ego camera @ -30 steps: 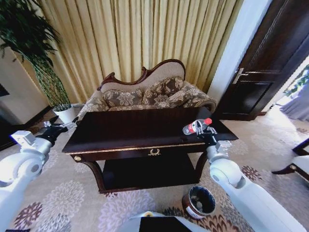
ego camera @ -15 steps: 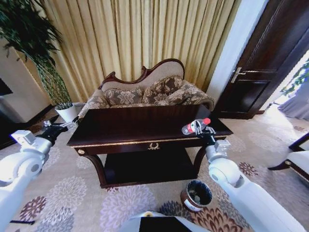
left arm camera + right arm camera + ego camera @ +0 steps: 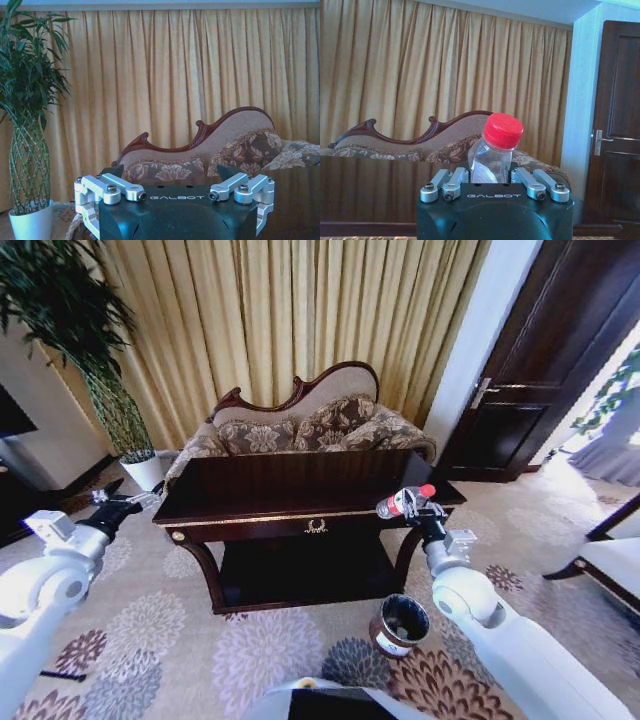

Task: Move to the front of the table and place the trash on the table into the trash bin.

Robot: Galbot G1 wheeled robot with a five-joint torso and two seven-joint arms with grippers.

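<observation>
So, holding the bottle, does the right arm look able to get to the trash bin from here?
Probably yes: the right gripper, shut on the water bottle, hangs almost above the trash bin, with open carpet around it.

— Arm casing? Smooth white rounded shells, grey joint rings, on left arm (image 3: 40, 585) and right arm (image 3: 490, 625).

— Wrist section? Black housing, small grey box on each side.

— Left gripper (image 3: 175, 197) build? Dark body lettered GALBOT in white, silver linkage bars, round screw heads at pivots.

— Right gripper (image 3: 495, 185)? Same dark body, same lettering, same silver bars and screws.
</observation>
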